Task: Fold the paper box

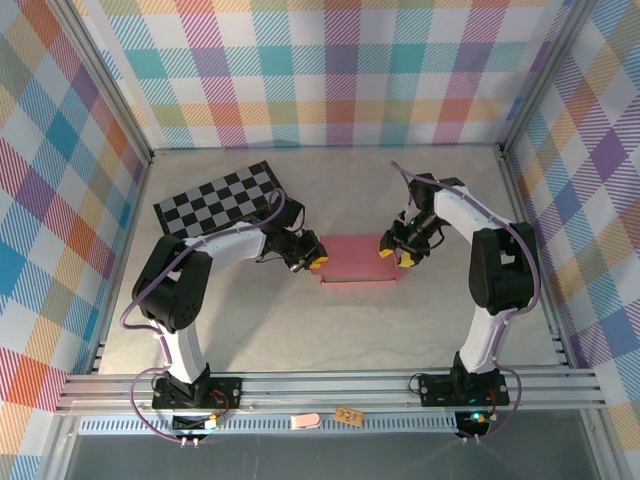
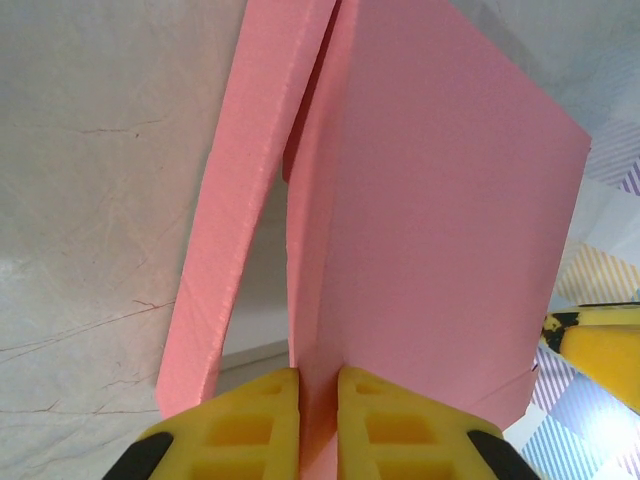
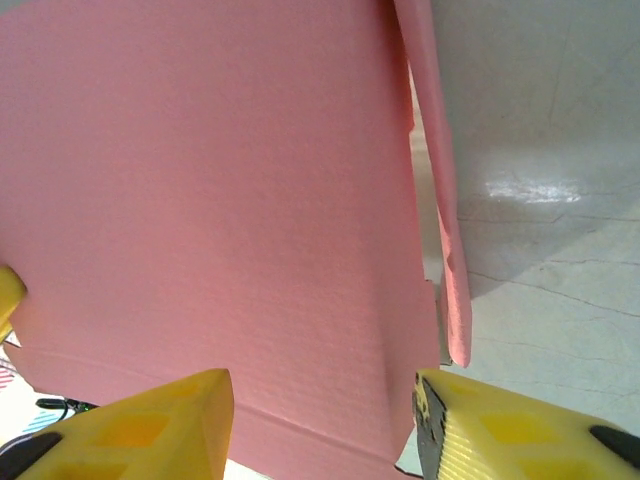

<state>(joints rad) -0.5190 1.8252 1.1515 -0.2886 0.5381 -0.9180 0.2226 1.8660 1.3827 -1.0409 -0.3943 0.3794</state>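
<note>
On the top camera the paper box (image 1: 358, 258) lies mid-worktop (image 1: 300, 330), with the left tool (image 1: 318, 256) at its left end and the right tool (image 1: 395, 255) at its right. It is well apart from the checkered board (image 1: 220, 198). If my arms pull or twist unevenly, I judge the thin card could tear or skid sideways. It reads as a pink rectangle with a raised near wall.

On the left wrist camera, the left tool is pinched shut on the edge of an upright pink panel. A sideways swing could crease it off its fold line. A second flap bows away on the left.

On the right wrist camera, the right tool stands roughly half open, clamping nothing I can make out. Closing off-centre could crush the wall or snag the loose flap beside it. The card looks matte and faintly ribbed.
</note>
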